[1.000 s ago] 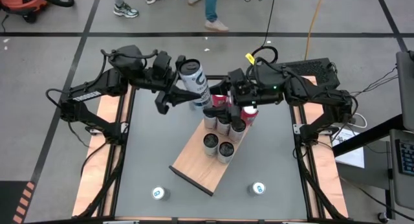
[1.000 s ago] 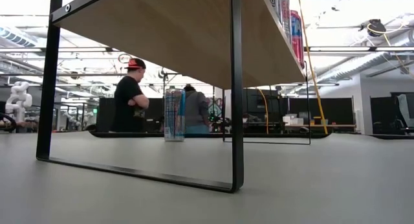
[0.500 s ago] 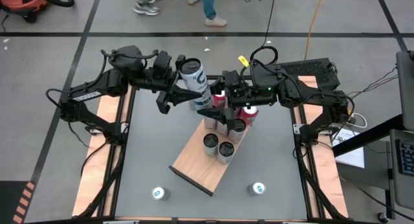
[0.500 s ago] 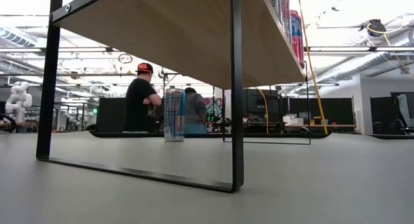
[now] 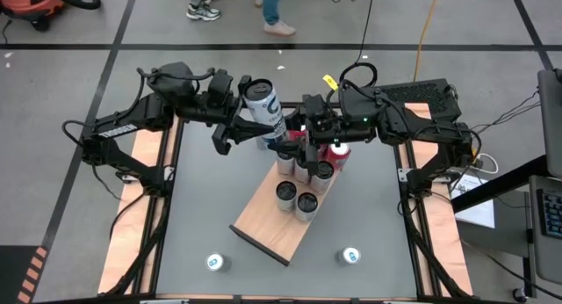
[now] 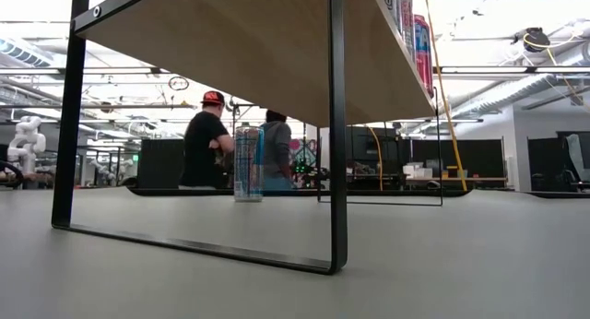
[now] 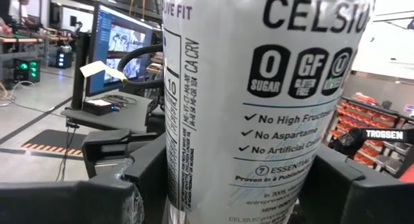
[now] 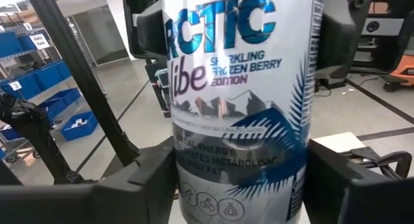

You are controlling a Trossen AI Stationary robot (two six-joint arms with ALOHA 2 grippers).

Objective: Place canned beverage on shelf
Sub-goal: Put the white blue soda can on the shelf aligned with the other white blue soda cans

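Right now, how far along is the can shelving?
Done: upright cans stand on the light-brown wooden shelf. In hand: the left gripper holds a white-and-blue aluminium can above its far end, the right gripper at it. Left: shelving it, plus two loose cans on the grey tabletop.

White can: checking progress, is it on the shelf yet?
Off: left gripper holds the can aloft beside the shelf.
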